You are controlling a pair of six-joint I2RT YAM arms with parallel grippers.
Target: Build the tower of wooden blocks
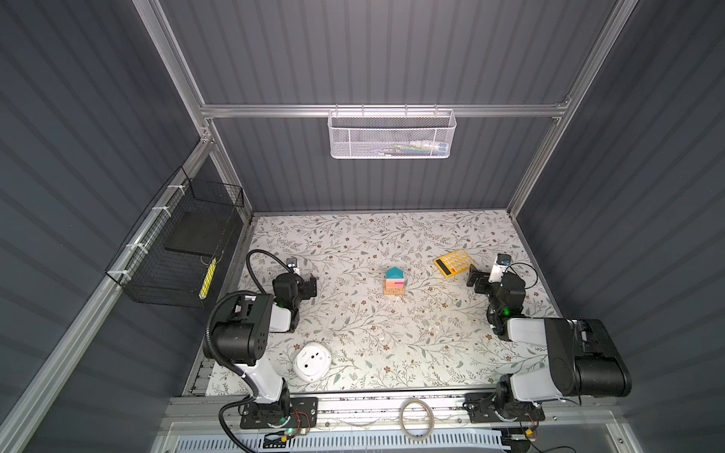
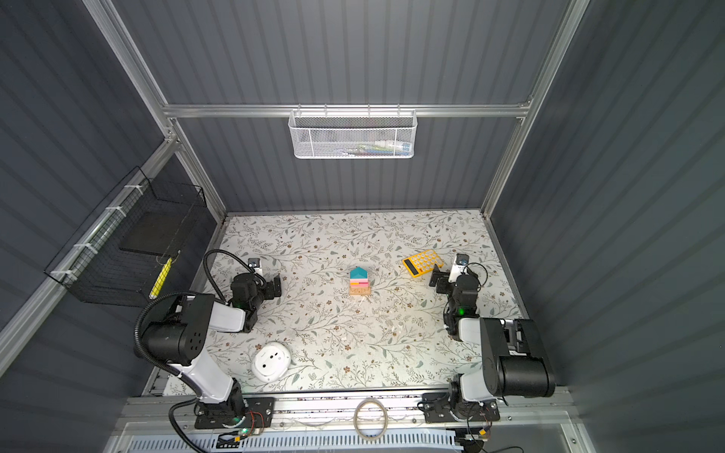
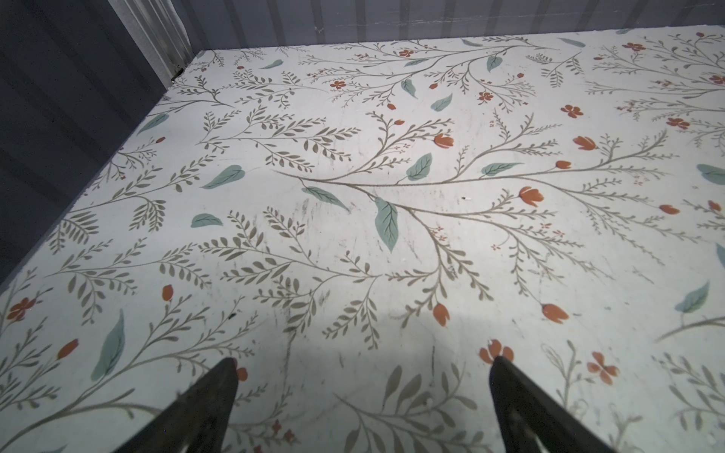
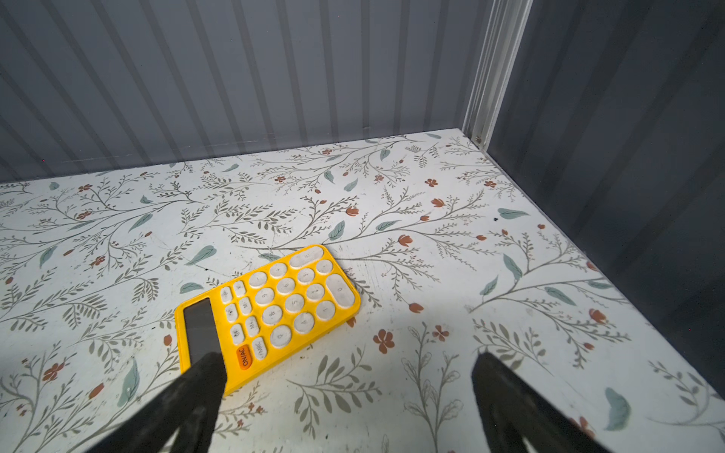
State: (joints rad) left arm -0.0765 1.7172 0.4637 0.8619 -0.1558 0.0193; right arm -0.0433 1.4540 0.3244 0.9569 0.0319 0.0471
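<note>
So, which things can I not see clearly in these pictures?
- tower: too small in both top views to count its blocks; absent from both wrist views.
- white mesh basket: contents blurred behind the mesh in both top views.
- calculator: one corner covered by the right hand in the right wrist view.

Yellow calculator [image 1: 453, 263] [image 4: 266, 313] lay flat, keys up, askew on floral tabletop [image 1: 353, 333], right rear. White round device [image 1: 312, 361] sat near front left. White mesh basket [image 1: 390, 137] hung on rear rail. Black wire basket [image 1: 157, 282] on left wall held dark slab [image 1: 196, 235] and yellow stick [image 1: 208, 280]. Tan ring [image 1: 401, 419] lay on front rail.
</note>
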